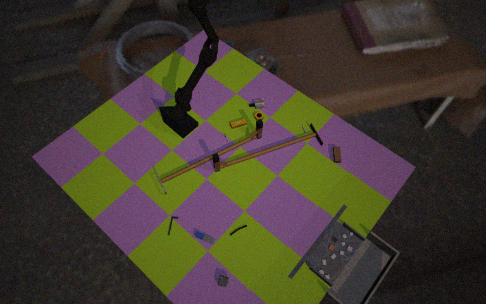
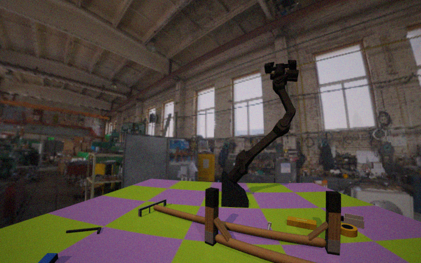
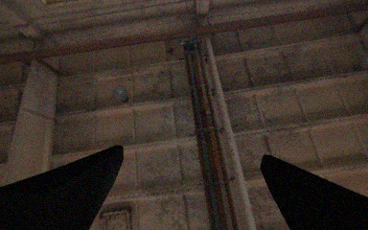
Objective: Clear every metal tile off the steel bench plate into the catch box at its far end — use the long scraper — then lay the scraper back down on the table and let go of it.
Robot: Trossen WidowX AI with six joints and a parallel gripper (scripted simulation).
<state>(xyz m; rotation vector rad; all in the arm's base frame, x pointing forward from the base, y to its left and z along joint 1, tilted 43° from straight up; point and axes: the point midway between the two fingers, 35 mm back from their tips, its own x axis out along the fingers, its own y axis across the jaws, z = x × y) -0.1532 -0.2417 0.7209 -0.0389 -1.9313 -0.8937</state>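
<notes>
My gripper (image 2: 280, 64) (image 3: 193, 156) is open and empty. It is raised high above the arm's base (image 1: 178, 120) and points up at the hall ceiling. Two long wooden-handled scrapers lie side by side at mid-table. One scraper (image 1: 209, 158) (image 2: 248, 230) has a grey blade (image 1: 159, 180) and an upright grip (image 1: 258, 128). The other scraper (image 1: 266, 149) (image 2: 248, 249) has a black blade (image 1: 316, 133) and an upright grip (image 1: 215, 161). The steel bench plate (image 1: 320, 247) sits at the table's near right corner and carries several small tiles (image 1: 333, 256). The catch box (image 1: 373, 275) adjoins it.
Around the scrapers lie an orange block (image 1: 238, 123), a yellow tape ring (image 1: 259, 115), a grey-white part (image 1: 257, 104) and a brown block (image 1: 336, 154). Nearer the front are a hex key (image 1: 170, 225), a blue-grey block (image 1: 203, 236), a black curved strip (image 1: 238, 229) and a small grey box (image 1: 223, 280).
</notes>
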